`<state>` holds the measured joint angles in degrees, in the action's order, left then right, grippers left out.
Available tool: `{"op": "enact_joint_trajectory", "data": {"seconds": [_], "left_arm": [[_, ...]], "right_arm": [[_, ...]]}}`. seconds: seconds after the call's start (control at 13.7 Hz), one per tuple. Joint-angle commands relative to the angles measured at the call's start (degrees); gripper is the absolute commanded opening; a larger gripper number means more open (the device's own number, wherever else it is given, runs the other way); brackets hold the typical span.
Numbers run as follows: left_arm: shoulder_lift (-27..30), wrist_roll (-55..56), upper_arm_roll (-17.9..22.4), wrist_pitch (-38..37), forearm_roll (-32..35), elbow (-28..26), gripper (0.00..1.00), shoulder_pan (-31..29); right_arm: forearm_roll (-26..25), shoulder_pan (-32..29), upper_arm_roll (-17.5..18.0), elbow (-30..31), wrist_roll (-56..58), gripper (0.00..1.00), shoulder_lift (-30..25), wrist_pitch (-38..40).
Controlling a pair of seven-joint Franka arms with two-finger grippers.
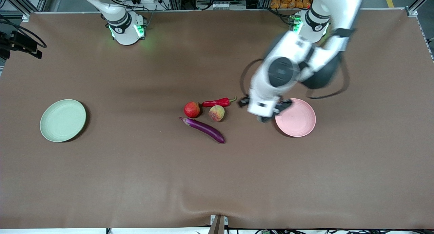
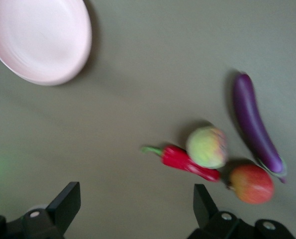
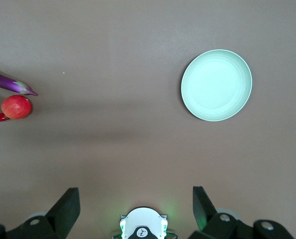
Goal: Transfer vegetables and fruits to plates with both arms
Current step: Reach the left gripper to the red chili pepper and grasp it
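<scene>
Your desk (image 1: pixel 135 176) has the four pieces of produce bunched mid-way between the plates, so each arm gets a short haul. The left end effector (image 1: pixel 262 109) hangs released and empty, with the pink plate (image 1: pixel 298 120) right beside it and the eggplant (image 1: pixel 205 129), red fruit (image 1: pixel 192 109), peach (image 1: pixel 216 113) and chili (image 1: pixel 217 102) near it. The right end effector (image 3: pixel 136 206) waits high with jaws wide, green plate (image 3: pixel 216 84) below it.

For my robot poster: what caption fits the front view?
Left end effector hovers open between chili and pink plate.

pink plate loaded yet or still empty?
Empty. The pink plate shows bare in the left wrist view; all four items still lie on the table.
</scene>
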<state>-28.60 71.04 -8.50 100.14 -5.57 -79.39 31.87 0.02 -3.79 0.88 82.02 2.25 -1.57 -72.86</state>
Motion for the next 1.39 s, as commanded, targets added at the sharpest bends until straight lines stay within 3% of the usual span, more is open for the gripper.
{"op": "enact_joint_trajectory", "data": {"seconds": [0.0,0.29,0.58,0.8,1.32], "left_arm": [[-2.5,10.3,1.0,4.0,0.2,2.2,1.0,4.8],[-5.4,20.5,1.0,6.7,2.8,1.9,1.0,8.2],[-5.8,48.2,0.9,18.8,10.3,-3.6,1.0,11.5],[-7.8,53.6,0.9,22.7,10.5,-6.7,1.0,13.6],[-14.5,56.5,1.2,29.8,10.6,-5.9,1.0,14.3]], "right_arm": [[1.2,-0.7,0.3,-0.1,0.5,1.0,0.2,0.5],[1.1,-0.9,0.3,-0.1,0.5,1.0,0.6,0.8],[1.1,-1.0,0.2,0.0,0.5,1.0,0.7,1.0],[1.1,-0.6,0.2,0.0,0.6,1.0,1.7,1.0],[0.5,-1.5,0.1,-0.3,0.5,1.0,4.8,1.1]]}}
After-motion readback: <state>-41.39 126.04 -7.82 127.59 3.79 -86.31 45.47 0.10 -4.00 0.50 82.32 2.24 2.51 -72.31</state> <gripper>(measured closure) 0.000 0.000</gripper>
